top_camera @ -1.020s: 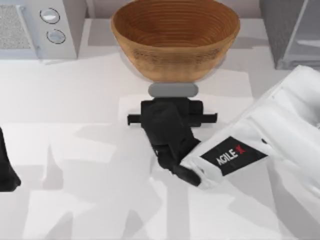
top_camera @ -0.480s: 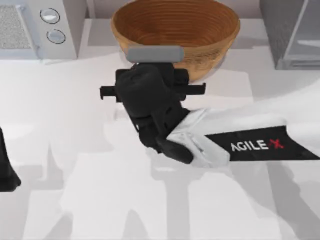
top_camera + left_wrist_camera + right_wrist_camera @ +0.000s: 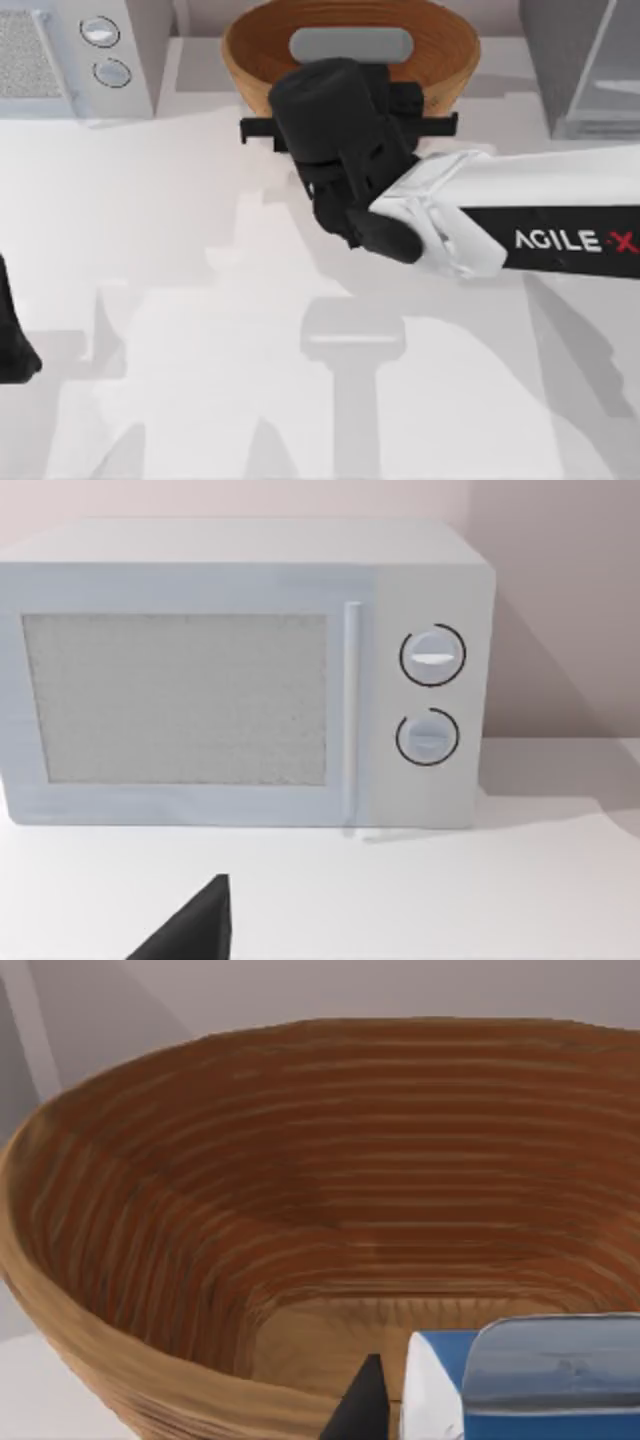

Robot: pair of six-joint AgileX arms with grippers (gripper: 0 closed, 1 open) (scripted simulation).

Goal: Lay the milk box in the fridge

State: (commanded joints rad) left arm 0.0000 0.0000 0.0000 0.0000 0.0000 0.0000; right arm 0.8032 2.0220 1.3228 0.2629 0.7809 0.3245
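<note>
Right pincer (image 3: 345, 75) now sits over the near rim of the woven basket (image 3: 450, 60), at about 12 o'clock on the worktop (image 3: 200, 250). 1 s ago it hung over bare worktop just short of the basket; 0.5 s ago it was at the rim's 8 o'clock side; since then it has moved up and toward 1 o'clock. Its white forearm now runs almost level out to 3 o'clock, where earlier it slanted up toward 2 o'clock

Right wrist view: a dark fingertip (image 3: 362, 1405) pokes up beside the milk box (image 3: 520, 1380), blue top showing with a white side. The box is right at the pincer, with the basket's inner wall (image 3: 330, 1190) behind it. Can't tell how wide the jaws stand or whether they actually clamp the box

Fridge (image 3: 580, 60) is at 2 o'clock, grey with a pale door panel, well apart from the box

Microwave (image 3: 70, 55) with two knobs at 10 o'clock, also seen from the left wrist (image 3: 240, 670). Left pincer (image 3: 12, 340) parked at the 9 o'clock edge, same spot as before; can't tell its opening
</note>
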